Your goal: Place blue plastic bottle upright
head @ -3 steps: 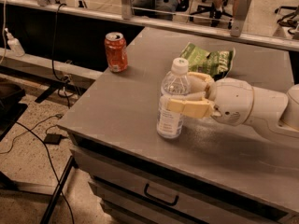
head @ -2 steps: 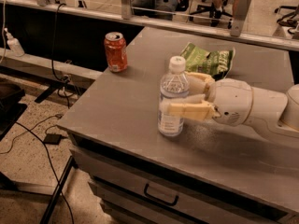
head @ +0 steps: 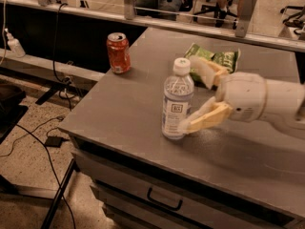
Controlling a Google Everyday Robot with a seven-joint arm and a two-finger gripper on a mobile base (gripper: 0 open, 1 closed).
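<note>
The blue plastic bottle [head: 177, 101], clear with a white cap and a pale blue-and-white label, stands upright on the grey table [head: 124, 104] near its front edge. My gripper [head: 193, 93] reaches in from the right and is open just right of the bottle. One finger [head: 204, 71] is up behind the bottle's shoulder. The other finger [head: 206, 119] lies low, its tip at or very near the bottle's base. The bottle stands on its own.
An orange soda can [head: 118, 52] stands at the table's back left. A green snack bag [head: 220, 59] lies behind my gripper. Drawers with a handle [head: 164, 200] are below the table front. A small nozzle bottle [head: 14, 44] and cables are at the left.
My gripper was partly open at the bottle and has now opened fully, its fingers spread away from it. The bottle stays upright in about the same spot.
</note>
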